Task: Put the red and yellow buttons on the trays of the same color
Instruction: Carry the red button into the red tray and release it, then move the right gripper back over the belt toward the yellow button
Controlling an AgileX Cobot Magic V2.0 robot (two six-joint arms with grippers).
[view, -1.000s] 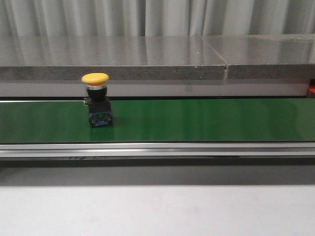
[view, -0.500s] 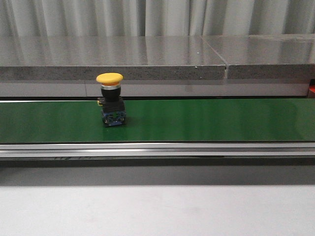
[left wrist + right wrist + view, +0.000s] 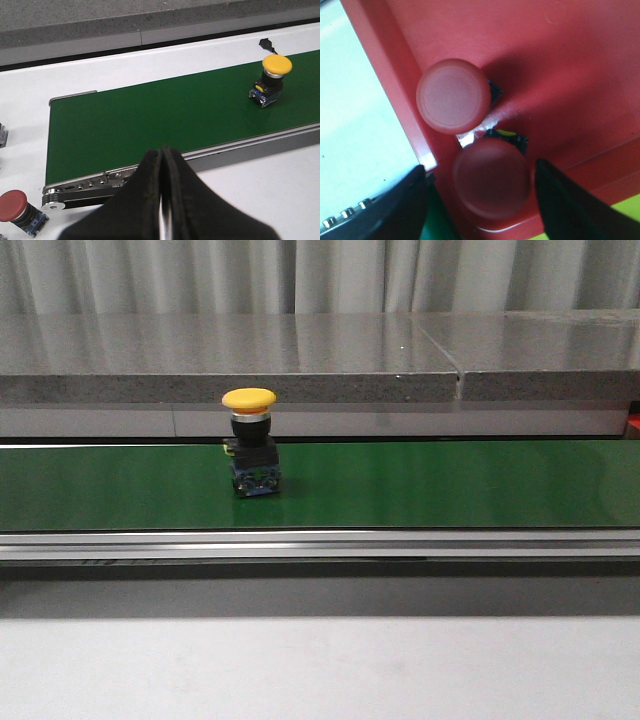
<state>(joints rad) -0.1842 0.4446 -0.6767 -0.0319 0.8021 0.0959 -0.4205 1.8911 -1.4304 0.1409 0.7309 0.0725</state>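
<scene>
A yellow button (image 3: 249,398) stands upright on a green conveyor belt (image 3: 420,485), left of the belt's middle in the front view. It has a smooth, domed mushroom cap on a black collar, above a boxy dark base with blue and silvery fittings. The belt surface is flat, matte and dark green, edged at the front by a brushed metal rail (image 3: 320,544). Behind it runs a speckled grey stone-like ledge (image 3: 300,360), and pleated grey curtains (image 3: 320,275) hang at the back.

In the left wrist view the same yellow button (image 3: 277,64) sits far along the belt, well apart from the left gripper (image 3: 162,195), whose two black, tapered fingers are pressed together with nothing between them — it hovers over the near rail of the belt. A red button (image 3: 12,205) with a rounded cap stands on the white table (image 3: 260,200), off the belt's end.

In the right wrist view two red buttons, one paler and nearer the tray's wall (image 3: 451,96) and one darker (image 3: 491,178), stand side by side on a glossy red tray (image 3: 560,60). The right gripper (image 3: 480,200) has its dark fingers spread wide, one on either side of the darker button — not touching it, as far as can be seen.
</scene>
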